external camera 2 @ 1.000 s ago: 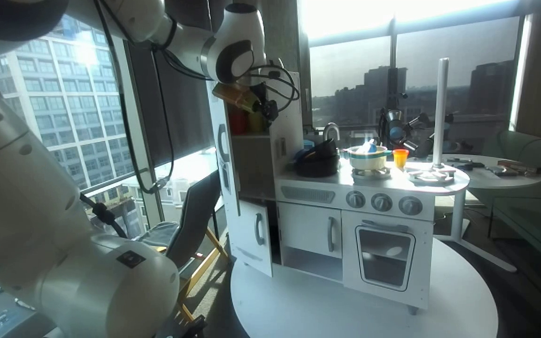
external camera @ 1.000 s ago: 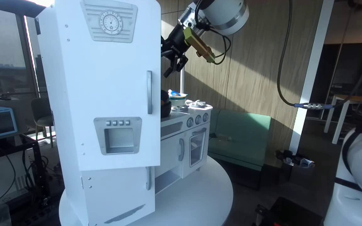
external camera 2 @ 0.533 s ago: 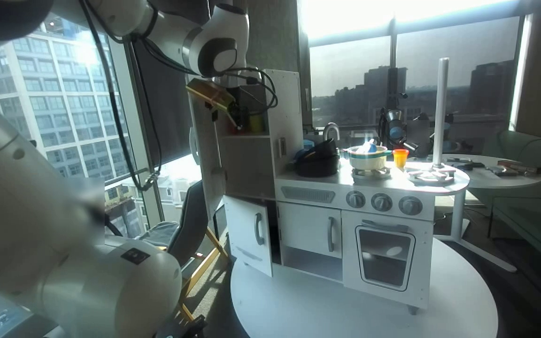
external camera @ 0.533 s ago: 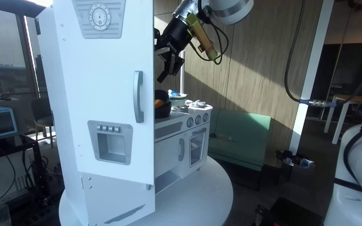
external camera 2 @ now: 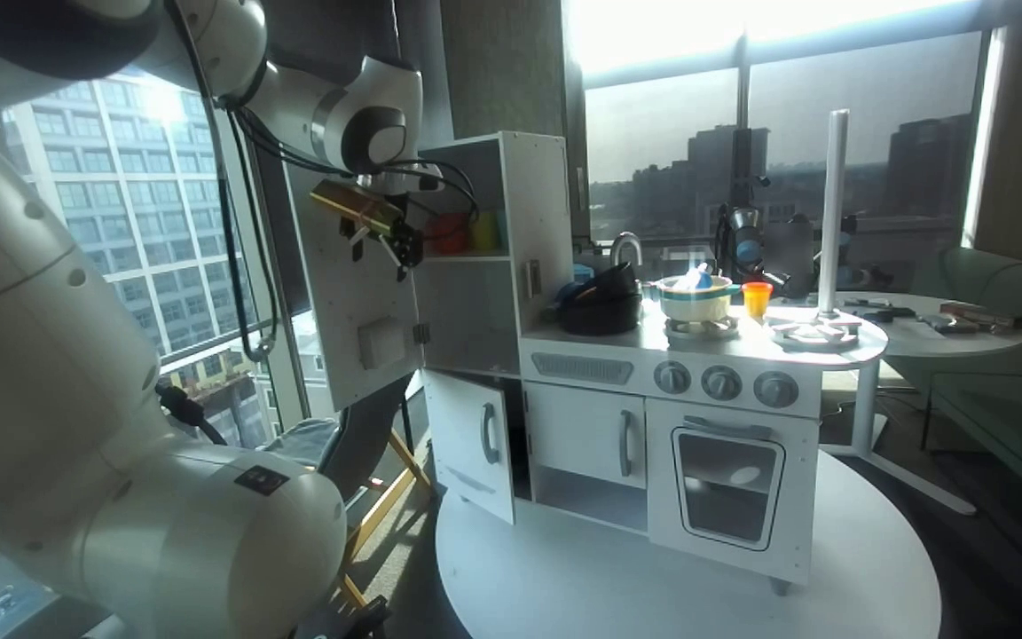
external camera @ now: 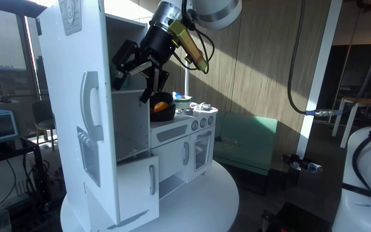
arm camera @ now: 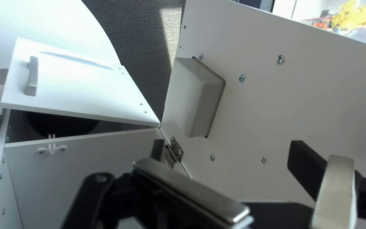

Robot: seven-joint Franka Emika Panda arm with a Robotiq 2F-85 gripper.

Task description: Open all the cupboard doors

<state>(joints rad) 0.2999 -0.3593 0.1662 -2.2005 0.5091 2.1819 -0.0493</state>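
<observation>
Wrist view: gripper [arm camera: 229,152] spread wide before the swung-out tall door [arm camera: 265,105]

Nearest, the fingers stand well apart; past them, the tall door's inner face fills the right. Farther off, to the left, the lower door [arm camera: 71,87] stands ajar. In an exterior view, the small door [external camera 2: 575,432] to its right is closed. Beyond, black cookware [external camera 2: 600,306] rests on the counter [external camera 2: 644,337].

Tall white door [external camera 2: 347,302] stands open, lower door [external camera 2: 467,435] ajar, middle door [external camera 2: 577,430] seemingly shut.
</observation>
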